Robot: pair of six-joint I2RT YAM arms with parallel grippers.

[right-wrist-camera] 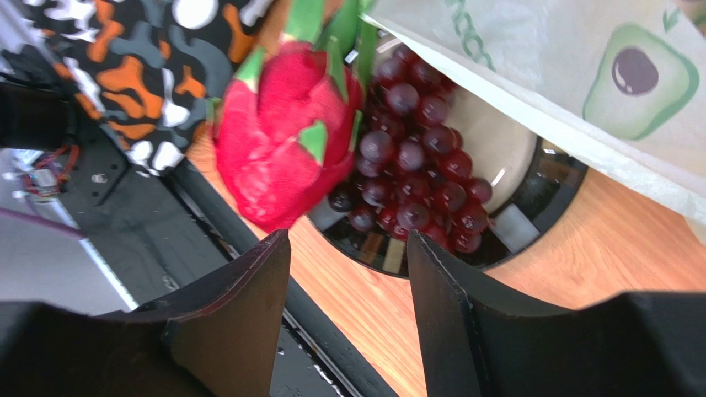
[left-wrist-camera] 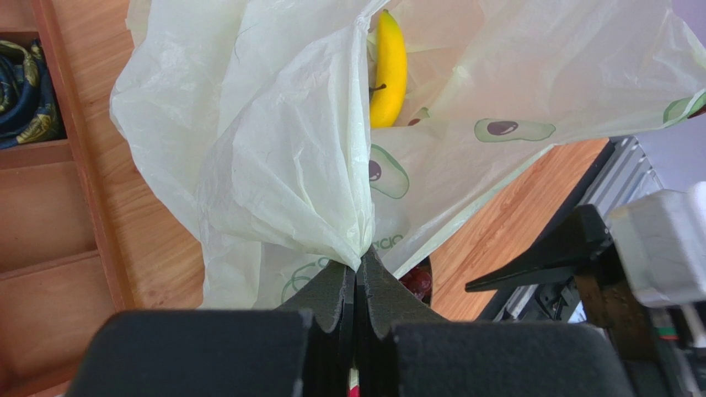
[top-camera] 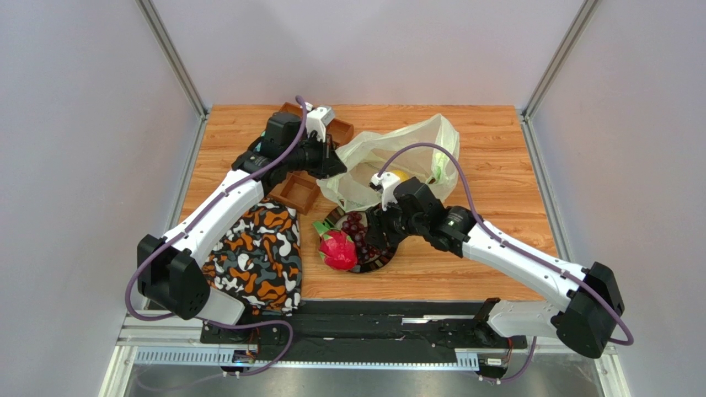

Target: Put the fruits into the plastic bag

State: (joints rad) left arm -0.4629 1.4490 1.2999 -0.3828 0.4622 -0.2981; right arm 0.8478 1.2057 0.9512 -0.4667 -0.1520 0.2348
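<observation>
Left jaws pinch the plastic bag [left-wrist-camera: 273,149], their wrist view revealing the banana [left-wrist-camera: 388,74] inside; right jaws gape near grapes [right-wrist-camera: 414,174].

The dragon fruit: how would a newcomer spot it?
On the wooden table, find the dark round plate near the front middle. On its left side lies the pink-red dragon fruit, beside dark purple grapes; only it is bright pink with green scales.
</observation>
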